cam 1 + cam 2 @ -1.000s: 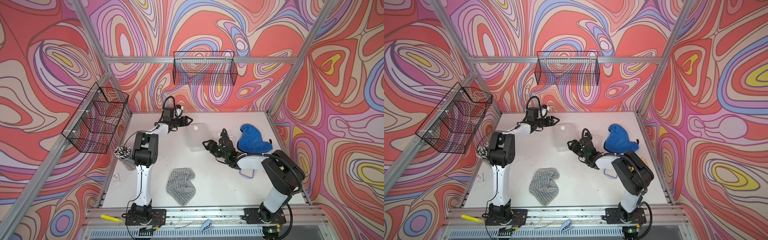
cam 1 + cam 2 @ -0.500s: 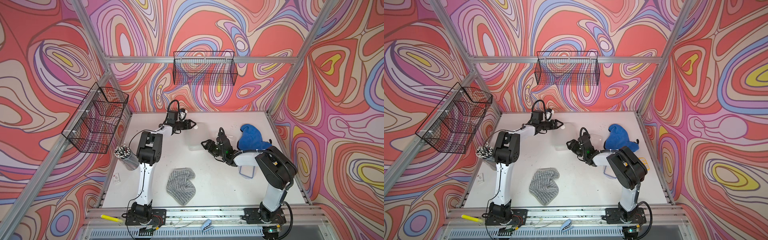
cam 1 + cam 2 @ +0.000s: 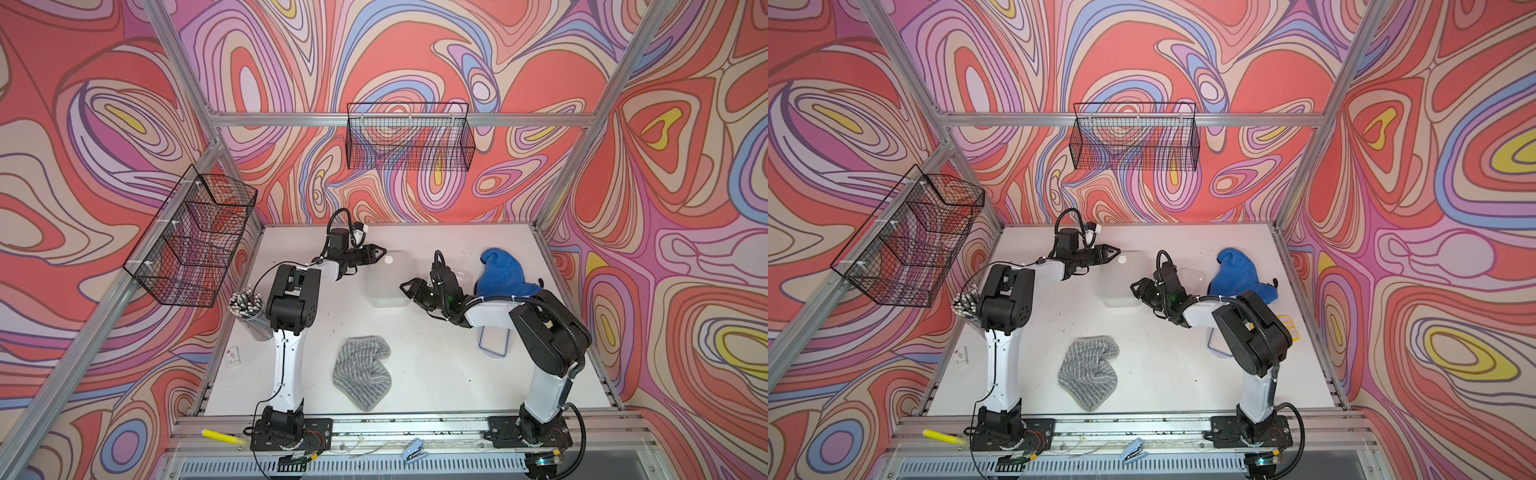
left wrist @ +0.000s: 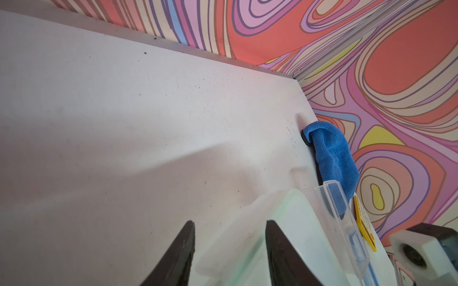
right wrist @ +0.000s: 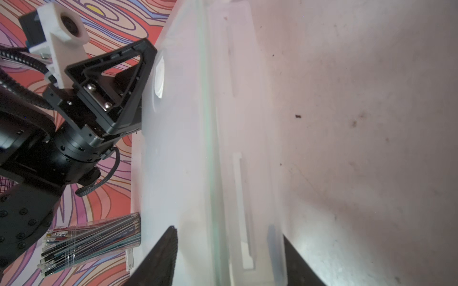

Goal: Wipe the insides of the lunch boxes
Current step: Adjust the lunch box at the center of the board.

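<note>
Now the left gripper [image 3: 382, 250] had come down since a second before to the far corner of the large clear plastic lunch box [image 3: 388, 280], which stayed mid-table, green-sealed lid [image 5: 178, 148] on. Its jaws straddled that corner half-wide; the right gripper [image 3: 405, 286] did likewise at the near corner; whether either pinched I could not tell. The small clear plastic tub [image 3: 462, 275] sat to the right, just beside a blue cloth [image 3: 505, 276]. Only wrist views showed the green seal.
</note>
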